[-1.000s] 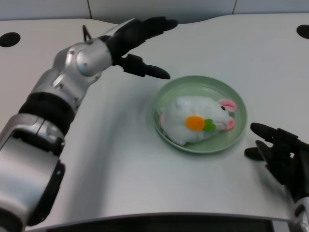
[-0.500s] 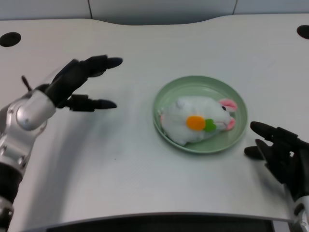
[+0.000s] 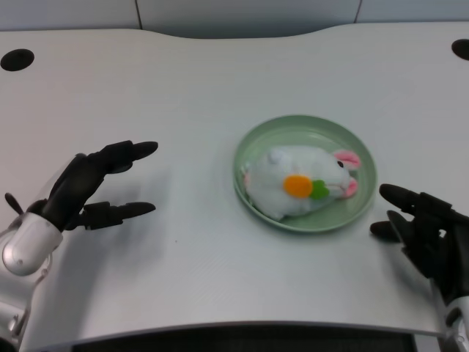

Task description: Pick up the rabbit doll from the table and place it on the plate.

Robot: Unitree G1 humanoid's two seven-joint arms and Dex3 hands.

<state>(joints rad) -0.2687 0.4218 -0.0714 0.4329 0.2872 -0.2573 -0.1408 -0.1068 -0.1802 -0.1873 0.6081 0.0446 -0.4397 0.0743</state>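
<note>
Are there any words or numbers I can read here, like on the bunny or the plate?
No words, numbers or labels can be read anywhere.
Rabbit doll: only an orange and green carrot patch, no writing.
Plate: plain green.
Table: plain white.
Left robot hand: plain black, no markings.

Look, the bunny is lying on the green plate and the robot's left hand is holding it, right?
Not quite. The bunny does lie on the green plate, but the left hand is not holding it. In the head view that hand is open, with nothing in it, well off to the plate's left.
</note>
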